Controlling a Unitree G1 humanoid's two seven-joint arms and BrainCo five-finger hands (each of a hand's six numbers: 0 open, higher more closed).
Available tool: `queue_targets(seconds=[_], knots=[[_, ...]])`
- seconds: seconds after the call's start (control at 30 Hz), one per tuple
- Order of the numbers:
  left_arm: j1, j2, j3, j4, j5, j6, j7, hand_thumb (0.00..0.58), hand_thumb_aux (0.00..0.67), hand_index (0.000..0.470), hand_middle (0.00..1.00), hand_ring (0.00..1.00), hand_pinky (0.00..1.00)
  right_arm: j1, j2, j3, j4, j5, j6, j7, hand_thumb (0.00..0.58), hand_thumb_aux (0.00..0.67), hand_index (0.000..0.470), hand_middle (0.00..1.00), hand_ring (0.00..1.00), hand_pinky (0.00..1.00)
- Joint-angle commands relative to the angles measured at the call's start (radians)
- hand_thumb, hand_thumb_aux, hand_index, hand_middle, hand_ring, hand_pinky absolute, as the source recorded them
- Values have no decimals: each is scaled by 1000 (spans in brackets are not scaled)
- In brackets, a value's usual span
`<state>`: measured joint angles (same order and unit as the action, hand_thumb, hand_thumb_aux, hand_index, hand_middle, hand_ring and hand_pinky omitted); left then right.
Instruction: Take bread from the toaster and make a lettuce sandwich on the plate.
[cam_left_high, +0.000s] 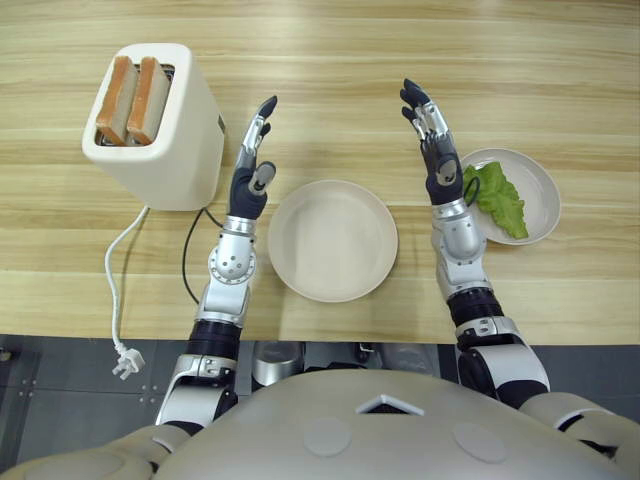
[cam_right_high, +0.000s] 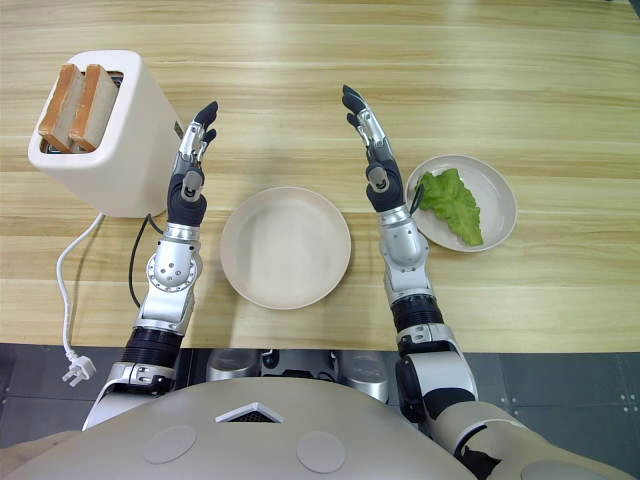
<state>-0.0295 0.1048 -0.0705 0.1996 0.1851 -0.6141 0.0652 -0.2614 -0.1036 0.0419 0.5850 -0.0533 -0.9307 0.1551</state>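
Now my left hand (cam_left_high: 250, 165) and my right hand (cam_left_high: 432, 140) hover over the table (cam_left_high: 380, 60), fingers stretched out straight and grasping nothing. The toaster (cam_left_high: 175, 150) stands just to the left of my left hand, with two bread slices (cam_left_high: 134, 98) upright in its slots. The plate (cam_left_high: 333, 240) lies between my two hands, nearer to me than their fingertips. Just right of my right hand is a smaller dish (cam_left_high: 540, 190), and the lettuce (cam_left_high: 498, 198) lies in it. The toaster's cord (cam_left_high: 118, 262) trails toward me, left of my left arm.
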Motion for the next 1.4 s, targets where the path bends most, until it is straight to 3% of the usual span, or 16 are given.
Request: queue_targets(seconds=[0.03,0.47,0.57,0.67,0.8,0.9,1.03,1.4], knots=[[2,4,6,14,1,4,-3,0,0,0,0,0,0,3,-2,-2,7,12,3,6,0,0,0,0,0,0],[3,12,8,5,14,-3,1,0,0,0,0,0,0,12,-2,-1,1,8,-2,7,0,0,0,0,0,0],[5,77,61,-110,227,20,103,0,0,0,0,0,0,11,2,1,8,-1,-4,1,0,0,0,0,0,0],[-20,225,169,-251,483,171,164,0,0,0,0,0,0,9,1,-6,14,-8,-4,-12,0,0,0,0,0,0],[-38,366,280,-360,551,362,86,0,0,0,0,0,0,6,4,-4,18,-12,-1,-21,0,0,0,0,0,0],[-63,476,342,-331,571,484,15,0,0,0,0,0,0,8,7,-1,23,-13,0,-26,0,0,0,0,0,0],[-89,586,349,-210,530,521,-28,0,0,0,0,0,0,3,10,-3,31,-17,0,-36,0,0,0,0,0,0],[-122,634,273,12,479,540,-31,0,0,0,0,0,0,-7,17,1,39,-21,-1,-49,0,0,0,0,0,0]])
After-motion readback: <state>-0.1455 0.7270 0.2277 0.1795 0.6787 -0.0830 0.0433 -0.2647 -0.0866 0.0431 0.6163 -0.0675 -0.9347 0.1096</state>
